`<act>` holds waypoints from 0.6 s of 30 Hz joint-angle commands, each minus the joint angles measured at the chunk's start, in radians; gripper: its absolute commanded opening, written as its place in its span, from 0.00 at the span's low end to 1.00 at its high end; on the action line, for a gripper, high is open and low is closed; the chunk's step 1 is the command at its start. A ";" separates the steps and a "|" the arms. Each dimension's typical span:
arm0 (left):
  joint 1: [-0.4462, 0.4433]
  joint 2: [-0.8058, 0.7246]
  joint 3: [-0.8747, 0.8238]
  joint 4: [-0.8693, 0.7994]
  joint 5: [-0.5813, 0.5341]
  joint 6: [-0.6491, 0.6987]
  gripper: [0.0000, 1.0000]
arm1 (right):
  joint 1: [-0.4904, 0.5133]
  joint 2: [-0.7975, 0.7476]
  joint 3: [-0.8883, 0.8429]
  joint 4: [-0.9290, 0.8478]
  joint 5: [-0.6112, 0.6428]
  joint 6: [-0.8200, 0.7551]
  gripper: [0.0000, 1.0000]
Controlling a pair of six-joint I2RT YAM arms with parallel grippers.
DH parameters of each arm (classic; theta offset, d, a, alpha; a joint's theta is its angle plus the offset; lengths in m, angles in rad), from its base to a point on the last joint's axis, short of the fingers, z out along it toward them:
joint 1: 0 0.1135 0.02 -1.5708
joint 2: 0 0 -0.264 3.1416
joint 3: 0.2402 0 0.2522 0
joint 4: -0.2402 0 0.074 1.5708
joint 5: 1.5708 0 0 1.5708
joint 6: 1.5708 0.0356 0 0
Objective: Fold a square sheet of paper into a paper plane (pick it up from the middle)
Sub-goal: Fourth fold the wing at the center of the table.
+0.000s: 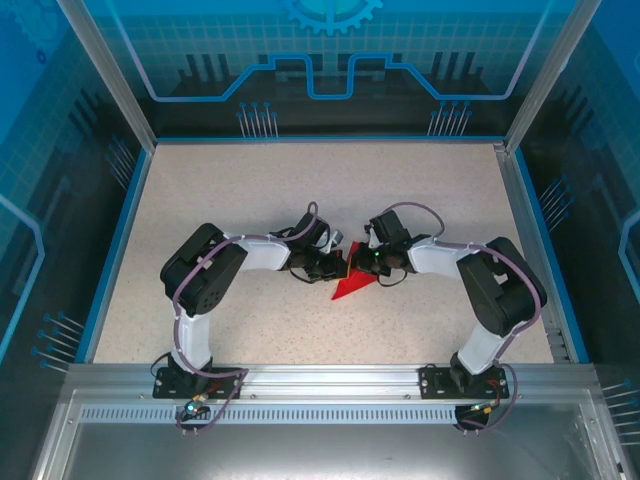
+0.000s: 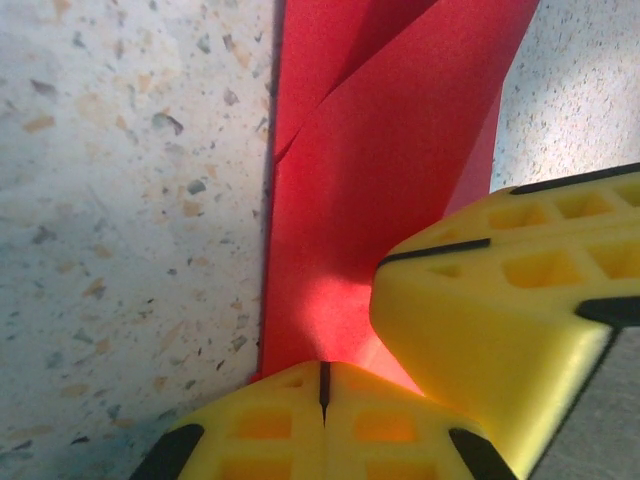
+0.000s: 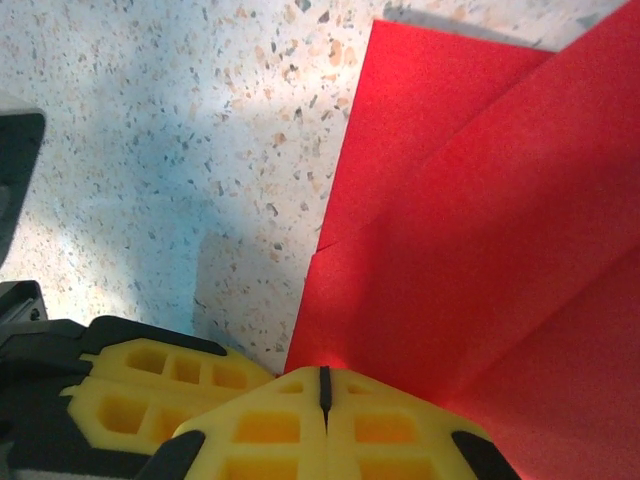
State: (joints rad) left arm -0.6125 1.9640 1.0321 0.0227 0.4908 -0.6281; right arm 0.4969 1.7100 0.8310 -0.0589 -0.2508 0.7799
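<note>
The partly folded red sheet lies near the middle of the table; the left gripper is pinched tight on its edge; the right gripper, seemingly touching the left one, is clamped on the sheet too.

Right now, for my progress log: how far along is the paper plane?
Done: the red paper shows overlapping folded flaps and a pointed end. In hand: left gripper and right gripper both pinch it, shut. Left: probably further folds; it isn't a slim dart yet.
</note>
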 commanded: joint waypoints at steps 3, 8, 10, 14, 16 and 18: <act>-0.001 0.050 -0.020 -0.157 -0.097 0.022 0.00 | 0.011 0.033 -0.025 -0.021 0.007 -0.014 0.05; -0.001 0.052 -0.026 -0.170 -0.103 0.025 0.00 | -0.020 0.033 -0.074 -0.019 0.037 -0.019 0.04; 0.000 0.054 -0.028 -0.174 -0.104 0.027 0.00 | -0.038 0.027 -0.089 -0.015 0.053 -0.026 0.04; 0.000 0.055 -0.036 -0.176 -0.105 0.033 0.00 | -0.078 0.007 -0.097 0.001 0.058 -0.039 0.04; -0.001 0.055 -0.040 -0.176 -0.104 0.033 0.00 | -0.089 -0.023 -0.093 0.009 0.058 -0.043 0.04; 0.000 0.055 -0.040 -0.176 -0.103 0.034 0.00 | -0.084 -0.061 -0.080 0.008 0.058 -0.050 0.04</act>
State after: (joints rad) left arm -0.6125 1.9640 1.0321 0.0189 0.4900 -0.6247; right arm 0.4435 1.6936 0.7605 -0.0025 -0.2615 0.7578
